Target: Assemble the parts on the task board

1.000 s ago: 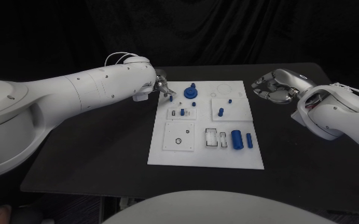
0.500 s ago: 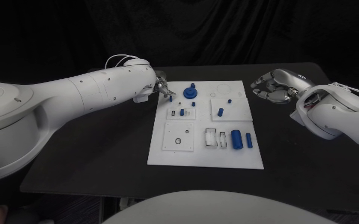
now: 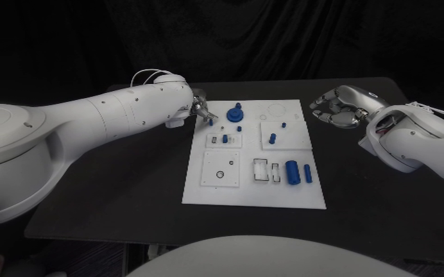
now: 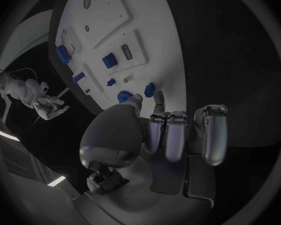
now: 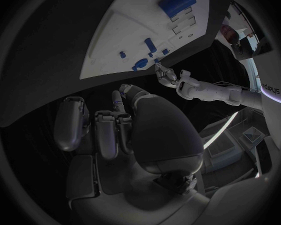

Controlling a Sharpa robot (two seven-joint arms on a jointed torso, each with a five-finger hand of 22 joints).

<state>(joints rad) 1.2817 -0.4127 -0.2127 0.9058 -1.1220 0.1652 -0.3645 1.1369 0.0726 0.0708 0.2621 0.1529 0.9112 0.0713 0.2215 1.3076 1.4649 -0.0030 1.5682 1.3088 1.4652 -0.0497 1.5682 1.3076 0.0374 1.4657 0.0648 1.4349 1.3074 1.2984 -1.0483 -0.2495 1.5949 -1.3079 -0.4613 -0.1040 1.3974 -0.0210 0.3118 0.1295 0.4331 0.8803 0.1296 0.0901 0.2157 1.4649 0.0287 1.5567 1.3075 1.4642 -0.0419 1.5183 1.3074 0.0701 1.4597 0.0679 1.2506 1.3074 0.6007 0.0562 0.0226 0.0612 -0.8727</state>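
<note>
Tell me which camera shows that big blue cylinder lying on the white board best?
The head view: the big blue cylinder lies unobstructed near the white board's front. The right wrist view shows it at the rim; the left wrist view shows it small.

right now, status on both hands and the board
Left hand pinching a small blue part at task board far-left corner. Right hand curled, holding nothing, off board. Nothing blocking.

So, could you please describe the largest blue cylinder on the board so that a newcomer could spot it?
Start at the white task board in the middle of the table, then go to its near right corner. The large blue cylinder lies there beside a thinner blue pin, and it is the thickest blue part.
</note>
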